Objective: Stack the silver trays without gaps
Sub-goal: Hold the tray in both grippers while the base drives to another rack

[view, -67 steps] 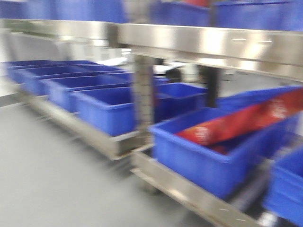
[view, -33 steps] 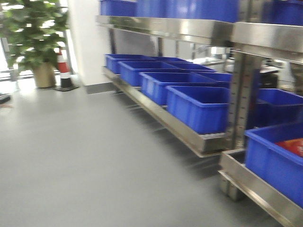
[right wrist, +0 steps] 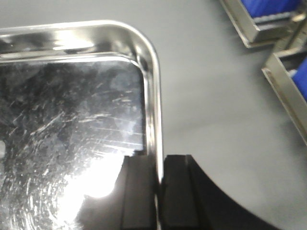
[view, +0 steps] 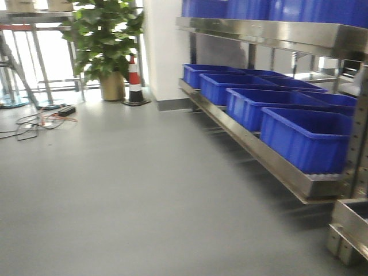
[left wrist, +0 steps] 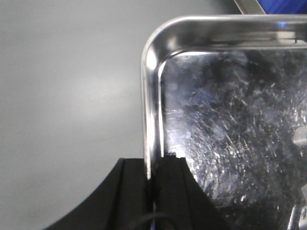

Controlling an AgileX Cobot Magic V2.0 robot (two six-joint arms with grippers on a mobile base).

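Now I am holding a tray (left wrist: 230,120) between both claws, above the grey floor (left wrist: 67,96). My left claw (left wrist: 153,165) is clamping the tray's left rim, with one black finger (left wrist: 132,191) sitting outside the wall and the other inside the pan. My right claw (right wrist: 158,165) is gripping the opposite rim in the same way, just below a rounded corner. The scratched bottom is shining with glare. In the front view, blue bins (view: 305,138) are sitting in a row on the low steel shelf (view: 276,167) at the right. A plant (view: 106,34) and a striped cone (view: 135,80) are standing by the far wall, and cables (view: 34,123) are lying on the floor near them.
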